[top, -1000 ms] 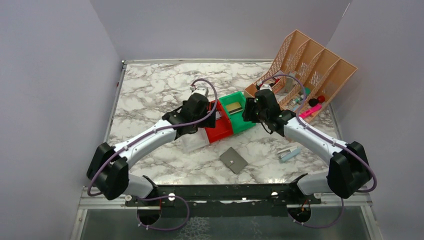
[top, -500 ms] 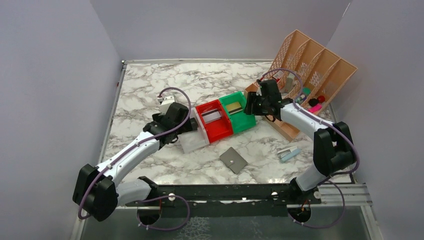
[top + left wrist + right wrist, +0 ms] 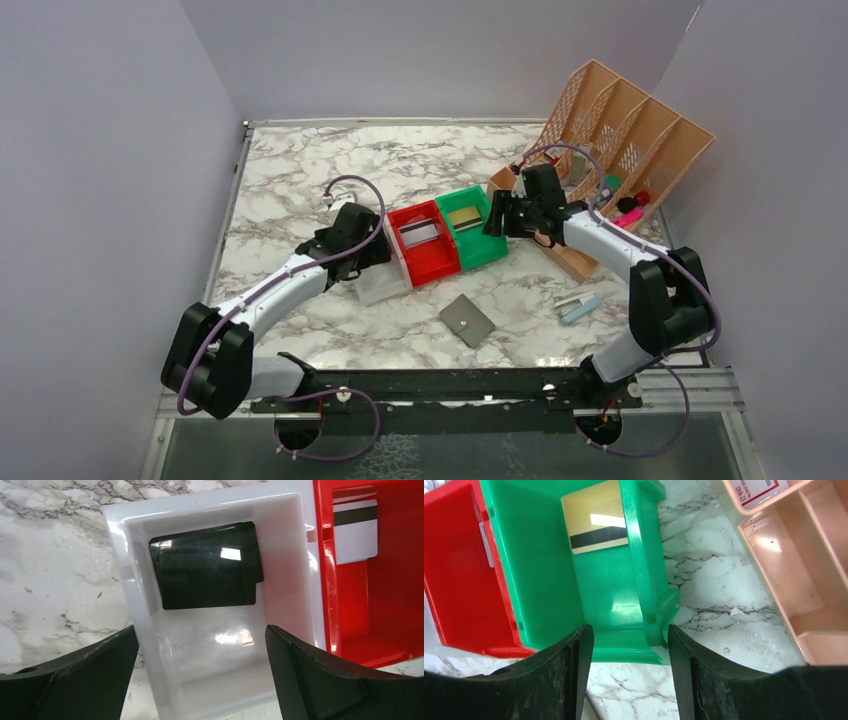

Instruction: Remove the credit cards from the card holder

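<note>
- Top external view, nearest to the arms: the card holder (image 3: 467,320) lies flat on the marble table (image 3: 300,170), dark grey side up and, it seems, folded shut. It is well apart from both grippers. I cannot tell if a card remains inside.
- To its right lies a small pale-blue stick (image 3: 578,308), which has no part in this task.
- Behind it three bins stand in one row, touching: white bin (image 3: 380,285), red bin (image 3: 430,262), green bin (image 3: 478,247). Each one has at least one card, so I judge that the cards are sorted one colour per bin.
- The left gripper (image 3: 201,635) hangs over the white bin, fingers wide apart and empty. Overlapping black cards rest on the floor of this bin, slightly tilted.
- A white card (image 3: 355,535) with a dark stripe lies in the red bin.
- The right gripper (image 3: 628,632) hovers at the near right corner of the green bin, fingers apart, clamping nothing. The gold card (image 3: 596,525) lies at the far end.
- Farthest, the peach file organiser (image 3: 640,125) stands in the right corner.
</note>
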